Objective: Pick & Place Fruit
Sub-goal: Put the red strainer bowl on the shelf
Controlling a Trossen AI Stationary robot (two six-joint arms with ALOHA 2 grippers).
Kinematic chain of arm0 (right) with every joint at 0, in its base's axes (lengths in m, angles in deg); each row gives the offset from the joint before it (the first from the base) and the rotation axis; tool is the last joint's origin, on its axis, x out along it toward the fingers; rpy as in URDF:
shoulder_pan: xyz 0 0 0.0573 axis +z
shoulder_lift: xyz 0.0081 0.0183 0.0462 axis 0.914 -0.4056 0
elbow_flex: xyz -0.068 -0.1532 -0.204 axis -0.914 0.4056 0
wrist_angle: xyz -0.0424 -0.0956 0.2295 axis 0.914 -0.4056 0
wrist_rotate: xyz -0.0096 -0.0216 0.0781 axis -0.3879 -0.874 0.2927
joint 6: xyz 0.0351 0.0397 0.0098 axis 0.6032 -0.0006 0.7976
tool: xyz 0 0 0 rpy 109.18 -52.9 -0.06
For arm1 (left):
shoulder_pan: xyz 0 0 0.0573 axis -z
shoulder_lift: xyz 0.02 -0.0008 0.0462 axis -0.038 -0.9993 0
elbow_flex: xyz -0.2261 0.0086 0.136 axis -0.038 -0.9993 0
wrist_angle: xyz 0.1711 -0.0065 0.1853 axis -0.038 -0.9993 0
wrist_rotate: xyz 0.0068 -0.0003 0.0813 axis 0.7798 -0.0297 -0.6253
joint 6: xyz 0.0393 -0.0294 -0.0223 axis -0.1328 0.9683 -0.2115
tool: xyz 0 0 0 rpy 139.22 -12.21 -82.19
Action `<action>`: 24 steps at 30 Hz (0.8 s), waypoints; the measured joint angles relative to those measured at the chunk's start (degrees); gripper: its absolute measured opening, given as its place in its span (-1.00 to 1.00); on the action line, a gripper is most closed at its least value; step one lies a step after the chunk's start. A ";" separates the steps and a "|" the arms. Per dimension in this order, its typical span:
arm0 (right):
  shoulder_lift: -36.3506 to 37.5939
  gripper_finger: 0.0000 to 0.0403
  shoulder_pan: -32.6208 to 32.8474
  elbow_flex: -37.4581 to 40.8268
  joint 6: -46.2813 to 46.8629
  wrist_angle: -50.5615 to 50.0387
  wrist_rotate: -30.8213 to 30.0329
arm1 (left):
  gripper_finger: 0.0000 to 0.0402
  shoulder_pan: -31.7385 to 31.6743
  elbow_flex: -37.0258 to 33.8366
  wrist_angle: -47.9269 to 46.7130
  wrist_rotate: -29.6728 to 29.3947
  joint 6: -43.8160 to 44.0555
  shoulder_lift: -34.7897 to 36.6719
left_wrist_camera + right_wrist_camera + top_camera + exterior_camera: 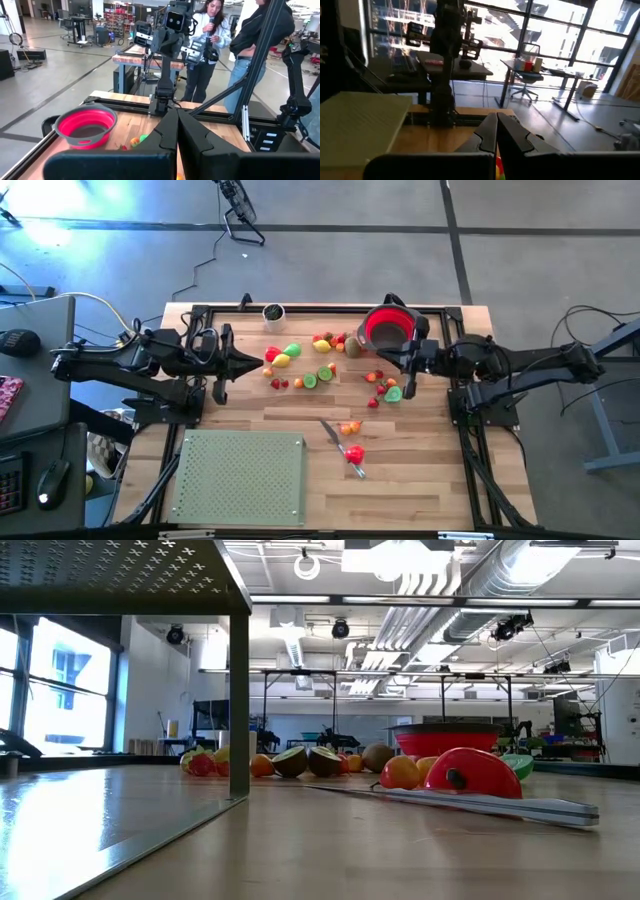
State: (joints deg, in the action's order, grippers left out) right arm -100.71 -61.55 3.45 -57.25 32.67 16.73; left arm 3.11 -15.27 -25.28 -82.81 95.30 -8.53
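1. Fruit (332, 366) scattered across the far half of the wooden worktop (400, 490), mostly between the two arms; red, yellow, green and orange pieces, none lifted.
2. Small cluster of fruit sits by the red strainer (388, 327), which stands near the far right corner of the worktop.
3. Grey knife (342, 448) lies nearer the front, with a red fruit piece (354, 453) and an orange one (347, 428) touching or just beside it.
4. Left hand (262, 364) hovers at the left edge of the fruit spread, fingers pressed together, holding nothing.
5. Right hand (381, 352) hangs just in front of the strainer over the right-side fruit, fingers (512, 132) closed tight, nothing between them.
6. Green perforated board (240, 477) rests at the front left of the worktop, well apart from the fruit.
7. Small white cup (273, 312) stands at the far edge.
8. Two people (235, 45) stand beyond the far side in the left wrist view.
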 joint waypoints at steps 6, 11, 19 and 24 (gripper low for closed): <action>-0.77 -0.87 -1.16 0.03 -0.31 -2.58 -11.60 | -1.00 0.01 0.00 0.02 -0.02 0.00 0.00; -0.65 -0.46 -2.29 0.03 -0.22 -3.36 -14.59 | -1.00 0.01 0.00 0.02 -0.04 0.02 0.00; -0.68 0.34 -2.80 0.03 -0.28 -5.61 -19.47 | -1.00 -0.01 0.00 0.03 -0.07 0.02 0.00; -0.68 0.63 -2.80 0.03 -0.24 -9.32 -20.95 | -1.00 0.00 0.00 0.02 -0.07 0.02 0.00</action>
State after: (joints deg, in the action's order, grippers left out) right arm -101.39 -64.35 3.48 -57.49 23.34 -4.23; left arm 3.11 -15.27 -25.26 -82.87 95.32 -8.53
